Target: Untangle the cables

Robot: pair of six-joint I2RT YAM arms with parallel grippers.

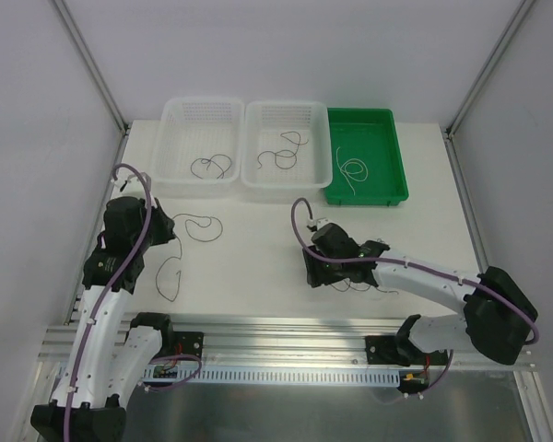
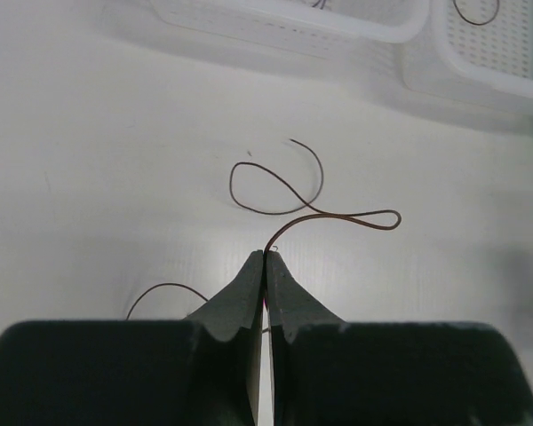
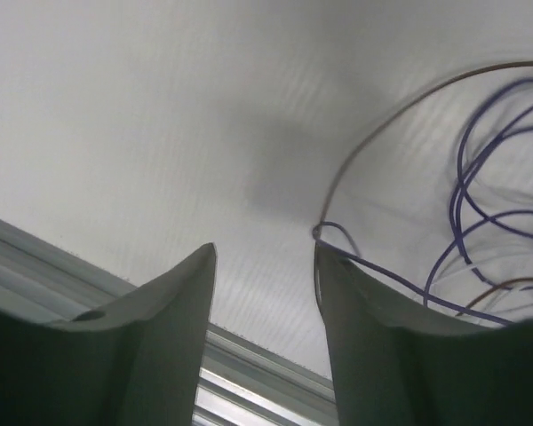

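**A:** Well, nearest the rail, what is the right arm (image 1: 424,276) doing?

**B:** The right jaws stand spread, low over the desk (image 1: 258,249). The clump (image 3: 480,222) of purple, brown and white cables lies right at one fingertip. I'd judge they're opening after letting go of a single strand, and nothing is pinched now.

**A:** And the left?

**B:** A little further out, the left jaws are pressed together on a brown strand (image 2: 320,216). Its loops hang from the raised jaws, well apart from the clump. That grip should let the arm carry the strand off alone.

**A:** Carry it where?

**B:** Probably the far edge. The left basket (image 1: 170,175) holds one dark cable (image 1: 212,167), the middle basket (image 1: 286,189) holds another (image 1: 281,152), and the green tray (image 1: 369,200) holds a white cable (image 1: 350,170). It looks like freed cables go there.
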